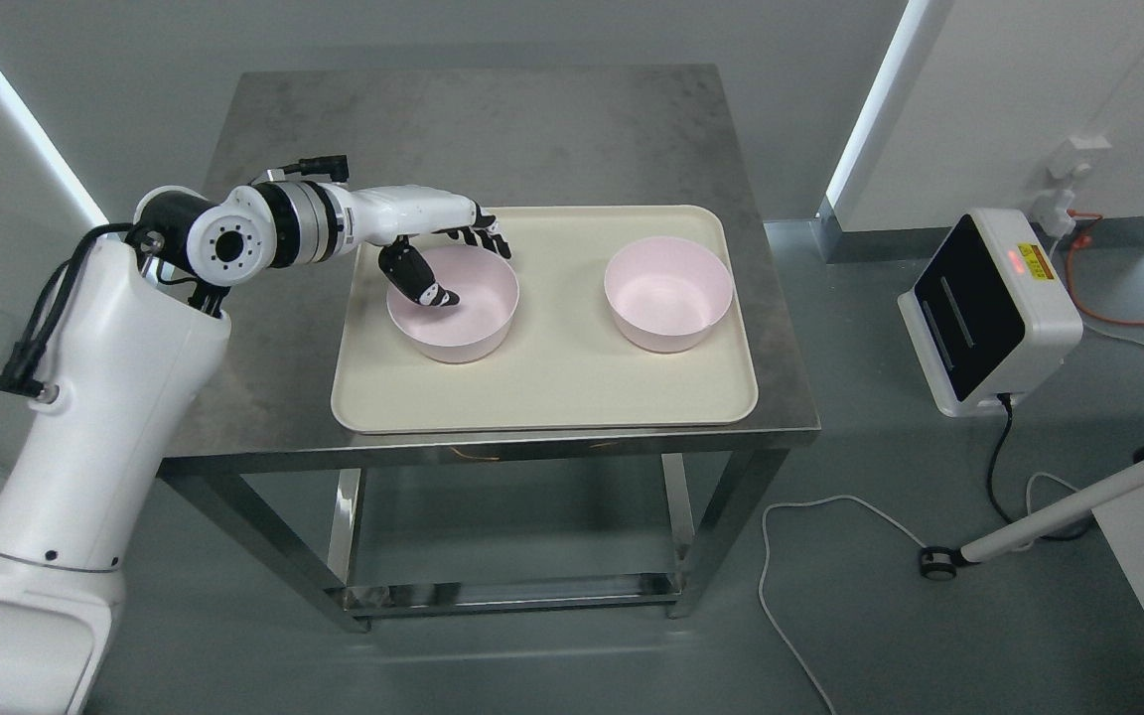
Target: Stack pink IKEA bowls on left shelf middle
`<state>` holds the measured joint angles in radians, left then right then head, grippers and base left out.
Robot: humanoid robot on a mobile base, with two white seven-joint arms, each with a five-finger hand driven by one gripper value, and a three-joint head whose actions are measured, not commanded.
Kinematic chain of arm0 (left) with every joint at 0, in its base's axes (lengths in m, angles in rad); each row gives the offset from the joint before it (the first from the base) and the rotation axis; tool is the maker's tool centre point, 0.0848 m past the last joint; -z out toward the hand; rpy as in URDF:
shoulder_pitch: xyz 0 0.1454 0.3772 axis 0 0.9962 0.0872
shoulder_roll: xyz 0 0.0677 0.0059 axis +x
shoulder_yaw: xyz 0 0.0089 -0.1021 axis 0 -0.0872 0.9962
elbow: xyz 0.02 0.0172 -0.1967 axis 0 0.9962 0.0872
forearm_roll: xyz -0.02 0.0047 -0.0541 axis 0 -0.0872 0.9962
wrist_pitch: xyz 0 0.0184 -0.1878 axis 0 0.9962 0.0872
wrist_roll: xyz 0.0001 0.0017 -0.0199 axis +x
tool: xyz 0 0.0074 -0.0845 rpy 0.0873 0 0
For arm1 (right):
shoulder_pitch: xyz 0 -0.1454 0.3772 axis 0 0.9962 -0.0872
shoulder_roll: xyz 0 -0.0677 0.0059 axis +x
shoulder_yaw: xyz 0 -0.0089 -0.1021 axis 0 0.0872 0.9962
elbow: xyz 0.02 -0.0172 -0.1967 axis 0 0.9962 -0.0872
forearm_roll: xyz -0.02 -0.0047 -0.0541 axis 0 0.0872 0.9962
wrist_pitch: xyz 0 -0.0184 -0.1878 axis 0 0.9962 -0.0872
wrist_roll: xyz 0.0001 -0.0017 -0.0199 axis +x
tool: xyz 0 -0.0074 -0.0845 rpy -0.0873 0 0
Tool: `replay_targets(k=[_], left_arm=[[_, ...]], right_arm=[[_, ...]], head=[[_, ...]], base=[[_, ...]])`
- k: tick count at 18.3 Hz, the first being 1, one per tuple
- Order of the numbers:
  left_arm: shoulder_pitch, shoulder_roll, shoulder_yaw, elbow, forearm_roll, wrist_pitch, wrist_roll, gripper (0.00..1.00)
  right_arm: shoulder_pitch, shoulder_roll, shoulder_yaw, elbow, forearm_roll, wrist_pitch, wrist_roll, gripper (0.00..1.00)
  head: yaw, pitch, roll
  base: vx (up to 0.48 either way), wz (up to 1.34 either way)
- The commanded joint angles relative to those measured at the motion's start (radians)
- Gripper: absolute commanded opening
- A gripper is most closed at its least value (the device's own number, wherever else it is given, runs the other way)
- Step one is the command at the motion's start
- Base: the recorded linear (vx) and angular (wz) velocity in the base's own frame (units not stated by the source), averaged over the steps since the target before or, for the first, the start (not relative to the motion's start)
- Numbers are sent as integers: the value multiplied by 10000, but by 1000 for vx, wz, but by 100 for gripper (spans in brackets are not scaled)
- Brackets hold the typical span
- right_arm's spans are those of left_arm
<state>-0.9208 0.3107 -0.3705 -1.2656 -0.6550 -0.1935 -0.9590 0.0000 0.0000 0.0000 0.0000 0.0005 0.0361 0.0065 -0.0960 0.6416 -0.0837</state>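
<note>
No brand mark or readable writing is showing on either round pink plastic bowl; only a small yellow label on the white-and-black box (pixel 989 310) on the floor, too small to read. Both bowls are sitting upright, mouths up, on the cream rectangular tray (pixel 544 397) on the grey metal table (pixel 493 129). The left robot hand (pixel 438 263) is gripping the left pink bowl (pixel 453 303) at its far rim, thumb inside, fingers along the outside. The right pink bowl (pixel 668 293) is standing apart, with bare tray between them.
</note>
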Motion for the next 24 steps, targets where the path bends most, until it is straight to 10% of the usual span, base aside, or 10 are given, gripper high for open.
replay_targets(k=[1,14,24], left_arm=[[-12,-23,-744,16,-675,79,18,47],[110,-1142,-576,246,-737,-380,448,1],[-608,-2062,420,93,-675,-305,-57,0]], right_arm=[[291,-175,-107,-337,-5,-8,-3,100],[291,-175,-108,-337,-5,-8,-3,100],[291,-175,-108,-337,-5,-23,-3,100]], head=[[0,0,0],[0,0,0],[0,0,0]], base=[[0,0],[0,0],[0,3]])
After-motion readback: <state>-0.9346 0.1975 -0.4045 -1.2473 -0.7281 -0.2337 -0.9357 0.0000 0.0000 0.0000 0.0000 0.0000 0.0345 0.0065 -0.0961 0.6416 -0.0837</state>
